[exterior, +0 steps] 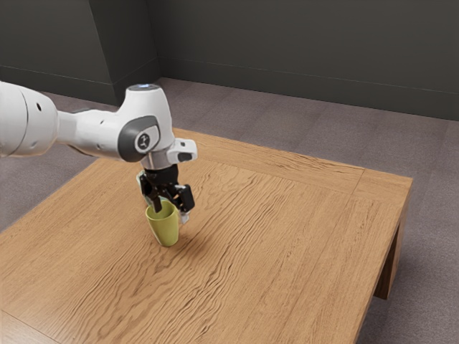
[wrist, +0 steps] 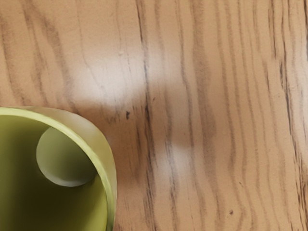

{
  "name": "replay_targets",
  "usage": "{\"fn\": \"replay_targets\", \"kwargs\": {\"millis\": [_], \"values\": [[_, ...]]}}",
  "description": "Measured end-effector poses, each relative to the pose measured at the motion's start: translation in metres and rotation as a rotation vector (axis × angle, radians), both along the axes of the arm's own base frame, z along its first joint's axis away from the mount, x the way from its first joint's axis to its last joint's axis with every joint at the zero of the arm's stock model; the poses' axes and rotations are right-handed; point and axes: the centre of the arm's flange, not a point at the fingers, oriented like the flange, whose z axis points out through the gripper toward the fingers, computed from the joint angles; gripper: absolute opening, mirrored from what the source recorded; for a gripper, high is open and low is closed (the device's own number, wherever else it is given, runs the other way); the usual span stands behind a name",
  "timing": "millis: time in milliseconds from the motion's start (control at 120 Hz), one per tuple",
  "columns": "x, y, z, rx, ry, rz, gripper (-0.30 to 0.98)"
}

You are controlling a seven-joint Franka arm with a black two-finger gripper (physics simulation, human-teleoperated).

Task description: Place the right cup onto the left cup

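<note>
Arm: a white, jointed Franka arm [exterior: 86,132] entered from the exterior view's left and reached over the counter [exterior: 287,229].
Pincer: the black two-finger pincer [exterior: 172,206] was low above the counter, at the mouth of the yellow-green cup.
Pincer state: released – its two fingers [exterior: 186,198] stood apart.
Finger position: in the exterior view, one finger overlapped the cup's mouth and the other lay toward the exterior view's right of the rim; whether either touched the cup could not be told.
Yellow-green cup: the tapering cup [exterior: 164,229] stood upright on the counter, mouth upward and wider than its base.
Cup interior: the wrist view looked into the mouth – a lighter rim, a darker inner wall and a round, paler bottom.
Pale patches: whitish parts [exterior: 184,217] were visible beside and behind the pincer, partly hidden; their identity could not be told.
Counter surface: brown wood with dark, wavy grain, carrying soft bright reflections near the cup in the wrist view.
Surroundings: grey-purple flooring [exterior: 430,222] extended around the counter, with a dark grey wall [exterior: 287,43] beyond.
</note>
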Motion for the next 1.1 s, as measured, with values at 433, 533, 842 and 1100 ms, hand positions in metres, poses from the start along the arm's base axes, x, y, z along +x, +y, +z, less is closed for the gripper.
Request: {"fn": "replay_targets", "kwargs": {"millis": [433, 533, 842, 1100], "values": [[0.011, 0.001, -0.042, 0.010, -0.005, 0.006, 0.57], [0.013, 0.001, -0.039, 0.018, -0.016, 0.000, 0.30], [0.014, 0.022, -0.038, 0.045, -0.022, 0.014, -0.04], [0.013, 0.023, -0.022, 0.049, -0.039, 0.013, -0.08]]}}
